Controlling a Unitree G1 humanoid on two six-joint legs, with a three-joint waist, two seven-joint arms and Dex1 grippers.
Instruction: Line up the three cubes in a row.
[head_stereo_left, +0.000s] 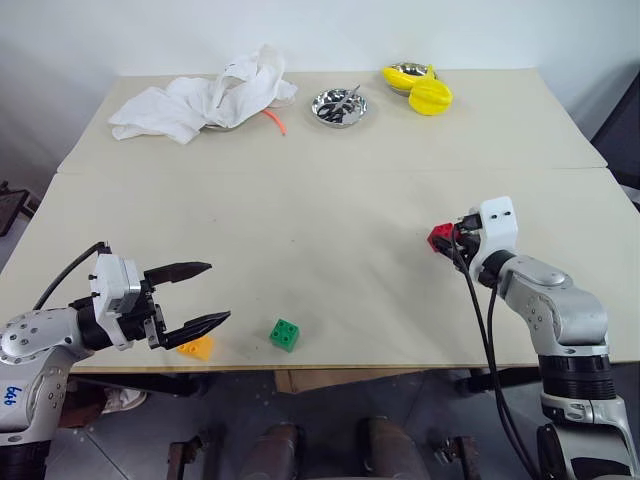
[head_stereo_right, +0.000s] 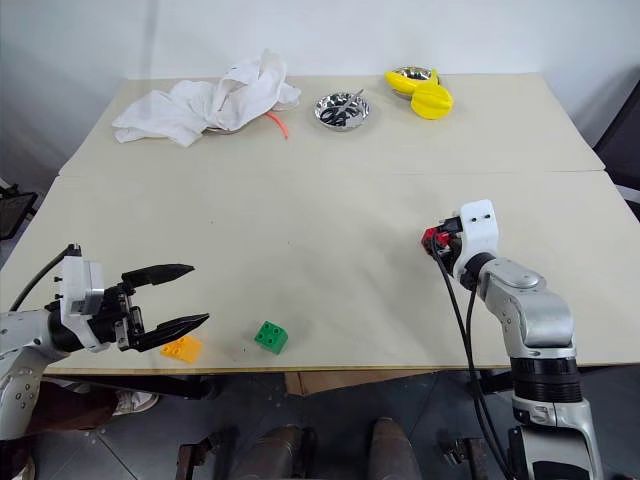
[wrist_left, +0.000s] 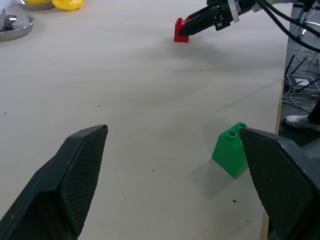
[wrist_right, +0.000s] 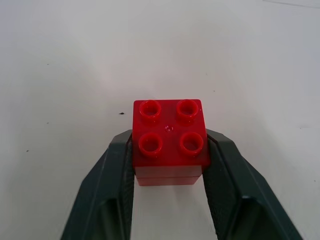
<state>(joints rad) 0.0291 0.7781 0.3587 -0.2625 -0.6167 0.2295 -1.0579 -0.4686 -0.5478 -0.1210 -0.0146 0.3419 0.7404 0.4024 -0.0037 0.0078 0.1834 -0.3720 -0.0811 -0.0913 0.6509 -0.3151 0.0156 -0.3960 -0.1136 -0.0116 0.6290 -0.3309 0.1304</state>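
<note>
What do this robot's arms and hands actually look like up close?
Silver-grey metal arms end in white boxy wrist blocks. Each hand, left hand and right hand, has two black tapered fingers with textured pads. Black cables run along both arms, and the left arm bears blue handwriting.

Red cube (wrist_right: 170, 142), green cube (head_stereo_left: 285, 334), orange-yellow cube (head_stereo_left: 198, 347)

Blue handwritten marks — seemingly digits, too small to read for sure — stand on the left forearm (head_stereo_left: 13, 392); no other text.

orange-yellow cube (head_stereo_left: 197, 347) half hidden (behind left hand (head_stereo_left: 205, 294))
</note>
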